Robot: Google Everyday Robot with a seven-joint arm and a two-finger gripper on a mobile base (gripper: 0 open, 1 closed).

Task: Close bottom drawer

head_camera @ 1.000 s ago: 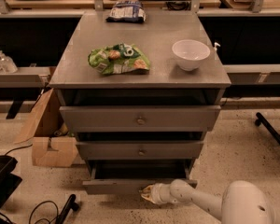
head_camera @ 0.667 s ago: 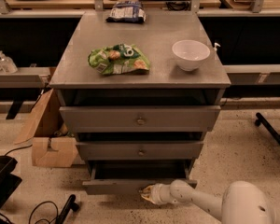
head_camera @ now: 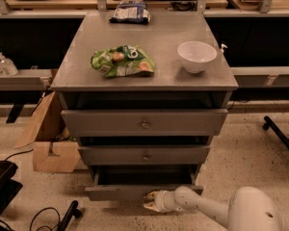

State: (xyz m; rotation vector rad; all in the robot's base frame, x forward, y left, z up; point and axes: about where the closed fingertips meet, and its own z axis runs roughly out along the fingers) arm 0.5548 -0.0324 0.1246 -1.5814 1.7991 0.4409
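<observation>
Jaws seen at bottom drawer (head_camera: 115, 192) front; spread apart; knob hidden behind jaws; arm (head_camera: 202, 209) cut off below.

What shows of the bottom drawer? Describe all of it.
The bottom drawer is grey and metal-looking, the lowest of three in the cabinet. It stands pulled out and level, its slim front panel forward of the middle drawer above. A dark, shallow inside shows behind the panel; whether it holds anything cannot be told. The end effector is at the panel's centre, low against its front, and no knob can be made out there.
</observation>
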